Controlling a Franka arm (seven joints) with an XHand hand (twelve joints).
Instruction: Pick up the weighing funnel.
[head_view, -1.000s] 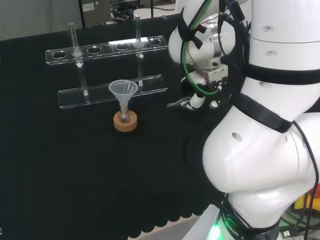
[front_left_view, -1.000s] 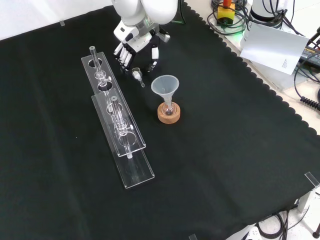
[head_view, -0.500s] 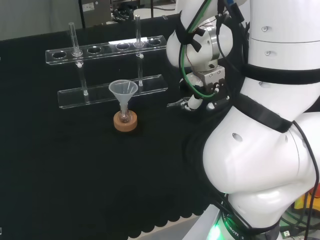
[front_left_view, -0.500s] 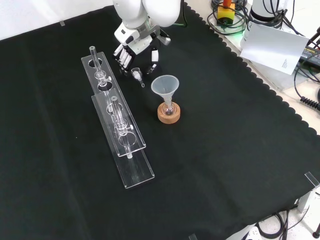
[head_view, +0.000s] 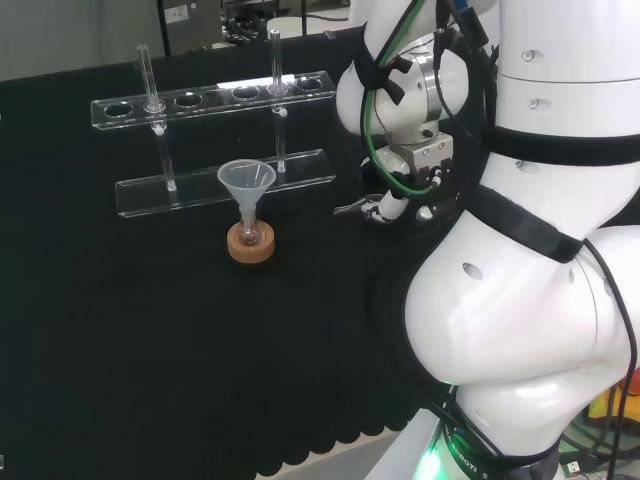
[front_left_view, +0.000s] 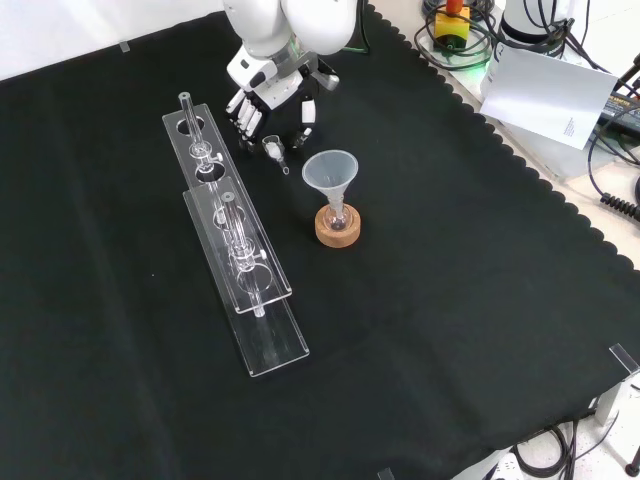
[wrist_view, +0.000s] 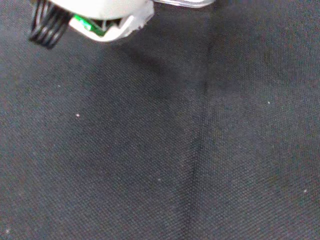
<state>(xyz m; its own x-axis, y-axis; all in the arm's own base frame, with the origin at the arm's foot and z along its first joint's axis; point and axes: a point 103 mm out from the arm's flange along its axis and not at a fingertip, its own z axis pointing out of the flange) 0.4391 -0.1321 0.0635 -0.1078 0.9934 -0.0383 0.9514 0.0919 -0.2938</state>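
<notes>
The hand (front_left_view: 272, 98) stands over the black cloth (front_left_view: 450, 300) with its fingers (front_left_view: 243, 115) pointing down and held apart from the thumb (front_left_view: 308, 113). They are relaxed and they close on nothing. In the front view the weighing funnel (front_left_view: 274, 148) lies on the cloth just in front of the hand, between the line of the fingers and the line of the thumb. Its stem points toward the big funnel (front_left_view: 330, 170).

The biggest danger, I think, is at the clear tube rack (front_left_view: 235, 240). Its far end is just beside the fingers, so a wide closing or a sideways move could strike it and shake the glass tubes (front_left_view: 186, 108). The second danger is the weighing funnel itself. It is small, clear and smooth, and if the fingers come down on it unevenly it could roll or slip away over the cloth. A pinch on the thin stem alone could let it turn in the grasp.

Around it, the rack runs along the left of the front view. The funnel stands near, mouth up, in a small flask (front_left_view: 338, 213) on a cork ring (front_left_view: 337, 232). It seems untouched. Nothing lies between the hand and the weighing funnel.
</notes>
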